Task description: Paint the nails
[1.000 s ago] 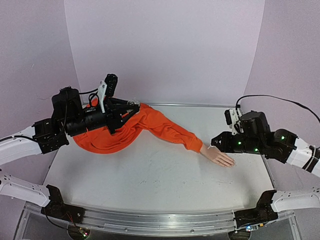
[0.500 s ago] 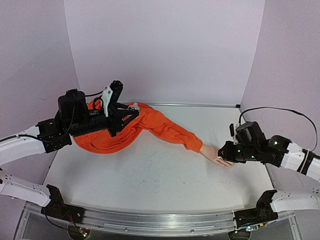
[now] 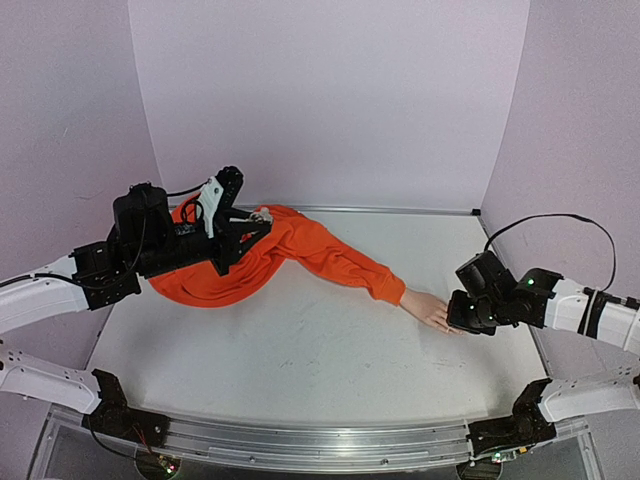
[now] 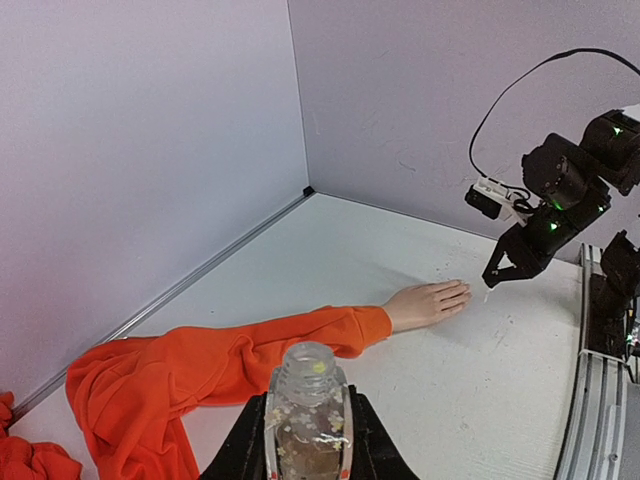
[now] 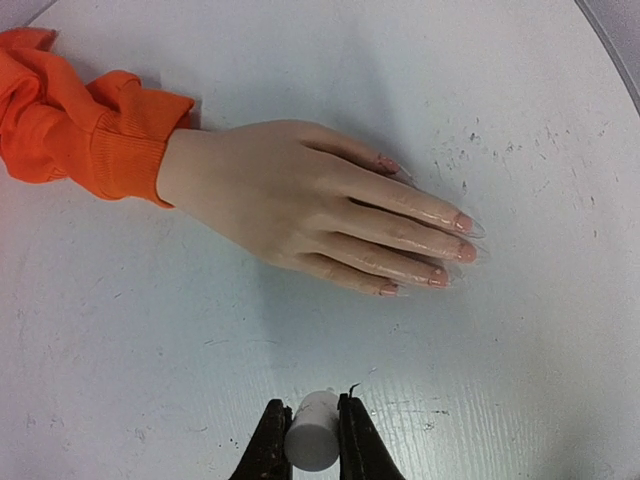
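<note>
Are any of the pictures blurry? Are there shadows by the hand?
Right wrist view: the hand and its nails look sharp, with soft faint shadows beside it; the white cap at the bottom edge is a bit blurry. Left wrist view: the bottle up close looks slightly soft, the hand far off but clear. Top view: even light, no glare, nails too small to see.

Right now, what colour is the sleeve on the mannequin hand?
Bright orange sleeve, shown best from the top external view.

Pale lilac walls [image 3: 330, 100] enclose a scuffed white table [image 3: 300, 350] with a metal edge.
</note>
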Controlling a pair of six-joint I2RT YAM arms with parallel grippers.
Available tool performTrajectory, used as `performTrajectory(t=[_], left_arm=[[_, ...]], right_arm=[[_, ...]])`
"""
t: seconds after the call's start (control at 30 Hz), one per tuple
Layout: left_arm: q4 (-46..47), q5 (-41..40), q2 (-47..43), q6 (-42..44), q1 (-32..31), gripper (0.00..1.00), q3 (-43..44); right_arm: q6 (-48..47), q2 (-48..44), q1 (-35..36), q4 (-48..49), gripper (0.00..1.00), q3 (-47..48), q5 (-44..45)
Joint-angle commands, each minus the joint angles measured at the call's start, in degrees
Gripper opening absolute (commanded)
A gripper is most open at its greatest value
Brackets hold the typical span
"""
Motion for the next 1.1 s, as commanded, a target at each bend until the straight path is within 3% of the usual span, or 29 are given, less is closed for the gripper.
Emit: performTrajectory(t=[0.0,0.27,0.5,1.07], left_arm=[[2.7,-1.0,-1.3,1.1,0.3,0.0,0.4],[2.7,-1.2,-1.0,1.0,0.6,0.0,0.4],[2.7,-1.7,-1.7,1.4,1.1,0.0,0.3],[2.7,-2.4,-2.7,2.1,1.3,0.0,0.0]], right_arm=[[3.6,-0.7,-0.1,-3.6,0.0,-1.2,5.3],[6.2,-0.9,-0.2,-2.4,0.0,-2.2,8.1],[6.6,5.1,-0.1,-1.1,0.0,-0.4,10.5],[-0.8,8.6,-3.5,6.4,0.0,-1.6,10.5]])
